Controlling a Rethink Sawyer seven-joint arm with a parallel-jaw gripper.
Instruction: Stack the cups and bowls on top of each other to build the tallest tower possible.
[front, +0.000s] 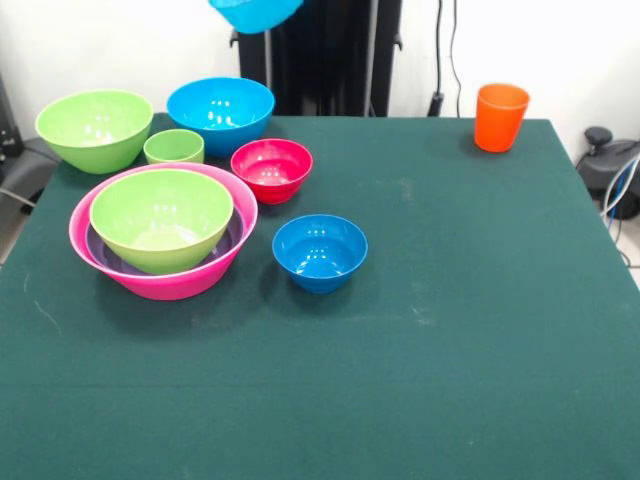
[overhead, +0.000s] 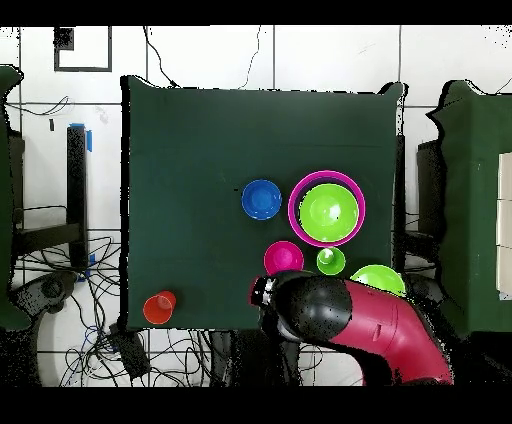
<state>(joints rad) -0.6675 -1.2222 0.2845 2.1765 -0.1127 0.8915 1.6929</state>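
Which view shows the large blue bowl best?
Front view: the large blue bowl sits fully visible at the table's far side, behind the red bowl. Overhead, the robot arm covers that spot, so it is hidden.

No readable text, labels, brand marks, numbers or signs in either view, plain glossy bowls (front: 161, 219), plain orange cup (front: 500, 117), bare green table (front: 450, 300), nothing printed on the arm (overhead: 345, 322)
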